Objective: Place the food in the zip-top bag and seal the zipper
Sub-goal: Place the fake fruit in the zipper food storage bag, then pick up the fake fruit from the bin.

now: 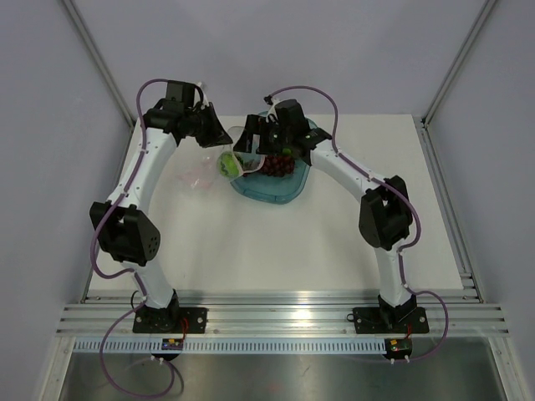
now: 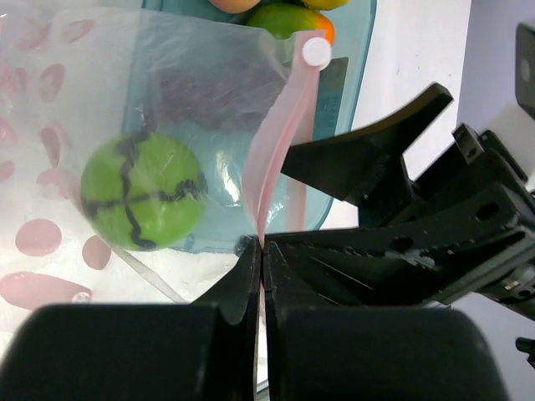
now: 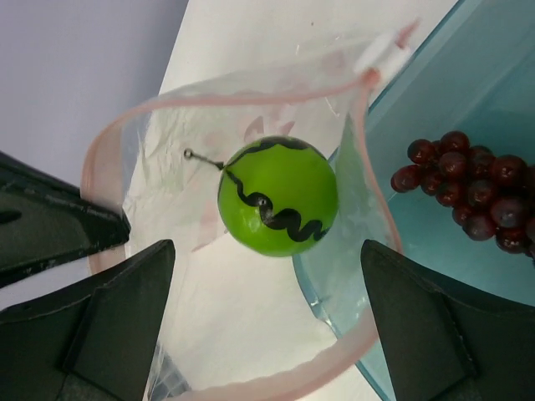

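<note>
**Bag held open, 1 fruit in.** Your left gripper [image 2: 262, 247] is pinched fully shut on the pink zipper [image 2: 280, 142] of the zip-top bag [image 2: 209, 92], holding 1 side of the mouth up. The mouth gapes in a wide loop, and part of the bag overlaps the edge of the teal tray [image 3: 493, 100].

Your right gripper [image 3: 266, 244] hangs over that opening with its 2 fingers spread wide, gripping nothing. Between and below them sits the green round fruit [image 3: 278, 196], marked with a wavy black line. It lies inside the bag, clear of both fingers, and from your left wrist it shows through the clear film.

The dark purple grape bunch [image 3: 468, 188] lies in the tray, just beside the bag's mouth. An orange-green mango [image 2: 288, 18] and a sliver of a peach-coloured fruit [image 2: 234, 3] show further along the tray, outside the bag.

From above, your 2 grippers sit close together toward the back of the white table [image 1: 276, 251]. The bag's pink-spotted body spreads out to the left of the tray.
</note>
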Robot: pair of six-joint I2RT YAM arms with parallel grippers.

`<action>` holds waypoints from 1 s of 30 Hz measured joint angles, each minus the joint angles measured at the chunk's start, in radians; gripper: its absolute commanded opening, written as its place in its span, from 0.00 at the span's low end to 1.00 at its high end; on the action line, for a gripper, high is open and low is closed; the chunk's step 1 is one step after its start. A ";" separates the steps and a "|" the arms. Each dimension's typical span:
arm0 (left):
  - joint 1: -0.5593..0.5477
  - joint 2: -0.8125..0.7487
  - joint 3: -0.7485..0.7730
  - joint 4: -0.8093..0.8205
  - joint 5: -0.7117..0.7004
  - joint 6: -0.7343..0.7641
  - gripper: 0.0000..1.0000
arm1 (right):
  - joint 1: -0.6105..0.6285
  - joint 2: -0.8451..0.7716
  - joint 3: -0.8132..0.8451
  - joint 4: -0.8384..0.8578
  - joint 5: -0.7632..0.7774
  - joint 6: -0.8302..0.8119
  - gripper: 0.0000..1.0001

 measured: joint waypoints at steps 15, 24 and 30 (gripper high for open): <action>0.105 -0.002 -0.006 0.005 -0.014 0.025 0.00 | -0.131 0.016 0.205 -0.283 0.433 -0.138 0.84; 0.146 -0.014 -0.006 0.004 0.005 0.026 0.00 | -0.165 0.325 0.531 -0.405 0.578 -0.315 0.93; 0.143 -0.027 -0.006 0.004 0.016 0.028 0.00 | -0.165 0.367 0.500 -0.357 0.578 -0.451 0.96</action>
